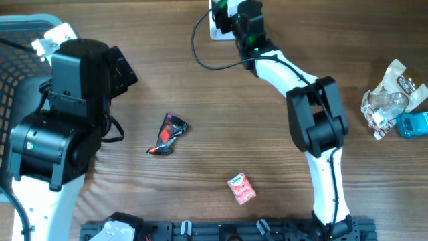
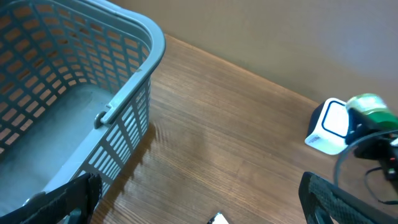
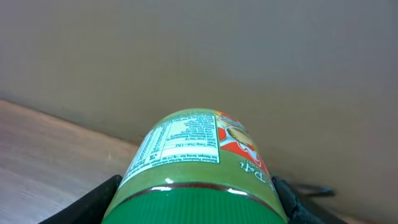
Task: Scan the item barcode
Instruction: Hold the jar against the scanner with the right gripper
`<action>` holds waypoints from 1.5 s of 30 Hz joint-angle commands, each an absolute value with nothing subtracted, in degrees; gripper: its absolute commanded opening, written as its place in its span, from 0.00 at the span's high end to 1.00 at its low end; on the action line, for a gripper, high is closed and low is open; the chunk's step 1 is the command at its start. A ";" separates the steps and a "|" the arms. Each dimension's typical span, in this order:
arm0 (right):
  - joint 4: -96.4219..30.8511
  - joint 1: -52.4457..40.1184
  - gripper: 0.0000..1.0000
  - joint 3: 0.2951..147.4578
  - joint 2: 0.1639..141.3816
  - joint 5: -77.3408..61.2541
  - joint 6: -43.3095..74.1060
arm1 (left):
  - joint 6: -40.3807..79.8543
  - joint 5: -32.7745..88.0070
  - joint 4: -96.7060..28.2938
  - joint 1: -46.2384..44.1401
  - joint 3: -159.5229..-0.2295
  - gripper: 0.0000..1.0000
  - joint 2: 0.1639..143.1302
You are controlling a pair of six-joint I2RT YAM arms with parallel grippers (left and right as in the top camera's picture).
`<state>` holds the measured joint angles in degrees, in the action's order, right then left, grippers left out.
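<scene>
My right gripper (image 3: 196,200) is shut on a green jar (image 3: 193,155) with a green lid, its black fingers (image 3: 93,202) pressed on both sides. The jar's nutrition label faces the wrist camera; no barcode shows. In the overhead view the right gripper (image 1: 242,23) holds the jar at the table's far edge, right beside the white scanner (image 1: 218,19). The left wrist view shows that scanner (image 2: 329,124) with the green jar (image 2: 372,107) against it. My left gripper (image 2: 211,202) stands open above bare wood, holding nothing.
A grey-blue basket (image 2: 127,93) stands at the left, beside the left arm (image 1: 73,100). On the table lie a black and red wrapper (image 1: 168,134), a small red packet (image 1: 241,188), and at the right edge a snack bag (image 1: 391,97) and a blue item (image 1: 413,124). My right arm's black cable (image 1: 200,57) loops nearby.
</scene>
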<state>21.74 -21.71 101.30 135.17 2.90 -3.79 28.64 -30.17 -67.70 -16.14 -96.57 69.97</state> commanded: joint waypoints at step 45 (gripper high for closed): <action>30.30 -21.89 0.46 102.50 141.23 -4.40 2.98 | 28.80 -31.18 -66.63 -15.90 -96.40 0.00 70.22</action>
